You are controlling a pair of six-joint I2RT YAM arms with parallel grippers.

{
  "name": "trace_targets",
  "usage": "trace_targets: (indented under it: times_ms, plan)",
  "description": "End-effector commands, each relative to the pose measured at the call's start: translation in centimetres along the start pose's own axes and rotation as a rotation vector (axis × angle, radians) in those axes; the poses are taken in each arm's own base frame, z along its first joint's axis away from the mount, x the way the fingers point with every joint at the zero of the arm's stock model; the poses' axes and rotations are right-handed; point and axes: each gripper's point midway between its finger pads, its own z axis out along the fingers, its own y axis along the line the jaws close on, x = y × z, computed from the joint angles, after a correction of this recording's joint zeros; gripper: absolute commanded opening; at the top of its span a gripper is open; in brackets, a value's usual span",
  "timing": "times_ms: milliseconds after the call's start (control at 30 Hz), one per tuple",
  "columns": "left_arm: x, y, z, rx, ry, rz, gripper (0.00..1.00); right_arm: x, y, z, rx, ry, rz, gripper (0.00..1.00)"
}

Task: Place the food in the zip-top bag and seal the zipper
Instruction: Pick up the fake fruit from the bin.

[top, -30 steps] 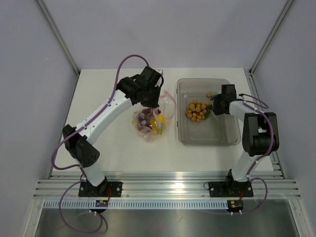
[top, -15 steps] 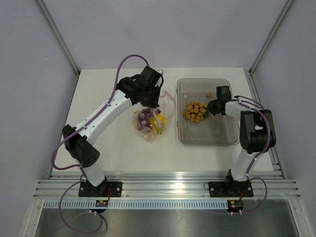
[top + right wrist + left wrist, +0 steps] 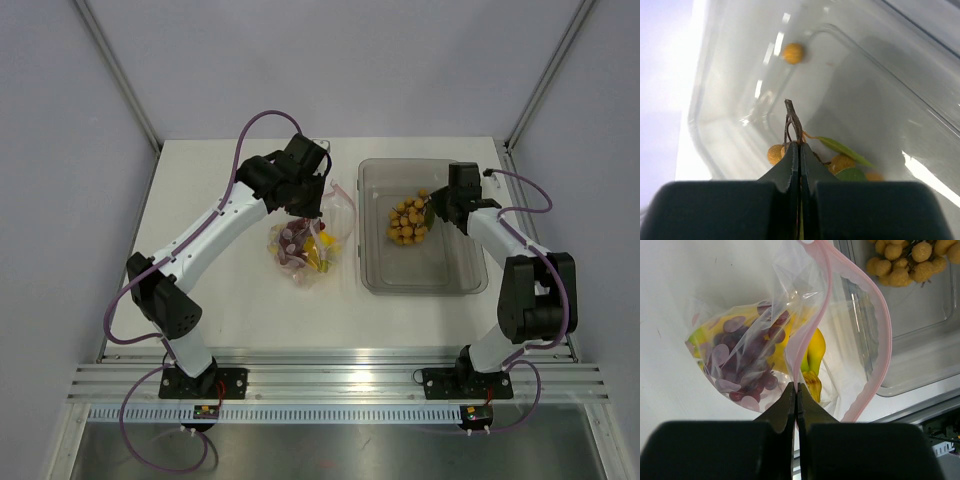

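White table [image 3: 230, 290], two arms at the near edge. Rigid clear tray [image 3: 420, 268] on the right half of the table.

Zip-top bag [image 3: 740, 305] lies just left of the tray: thin clear film printed with pink-red dots, mouth gaping toward the tray. Inside it: bunch of yellow bananas [image 3: 812, 347], partly under a bunch of dark red grapes [image 3: 747, 360].

Fruit cluster [image 3: 407, 221], small tan-orange rounds with green leaves, sits within the tray, toward its far half. Cannot tell whether it clears the tray floor.

Left gripper [image 3: 796, 390]: jaws pressed together on the near lip of the bag, pinching the pink-red zipper [image 3: 883, 330] strip there; the other lip bows away in a loop.

Right gripper [image 3: 800, 150]: jaws closed tight on the fruit cluster's brown stem [image 3: 791, 117], which pokes up past the tips.

One loose fruit [image 3: 793, 53] lies apart near the tray's far wall.
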Motion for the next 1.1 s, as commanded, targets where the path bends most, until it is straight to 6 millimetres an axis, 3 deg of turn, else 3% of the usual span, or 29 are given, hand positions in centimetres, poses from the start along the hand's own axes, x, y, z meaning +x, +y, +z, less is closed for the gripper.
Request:
trace_targets:
  times_ms: [0,433,700,900,1067]
  plan:
    - [-1.9,-0.4,-1.5,0.019,-0.076,0.001,0.0,-2.1,2.9,-4.3,-0.109,-0.085,-0.131,0.0]
    - [-1.6,-0.8,-1.3,0.046,-0.084,-0.013,0.0,-3.3,6.9,-13.4,-0.317,-0.102,-0.412,0.0]
    - [-1.6,-1.0,-1.4,0.055,-0.085,-0.013,0.0,-4.5,10.3,-20.9,-0.485,-0.153,-0.452,0.0]
    - [-1.8,-0.9,-1.8,0.053,-0.093,-0.009,0.0,-2.6,14.4,-25.7,-0.64,-0.131,-0.477,0.0]
    - [-1.6,-0.9,-1.8,0.056,-0.087,-0.01,0.0,-0.1,17.4,-27.2,-0.727,-0.089,-0.487,0.0]
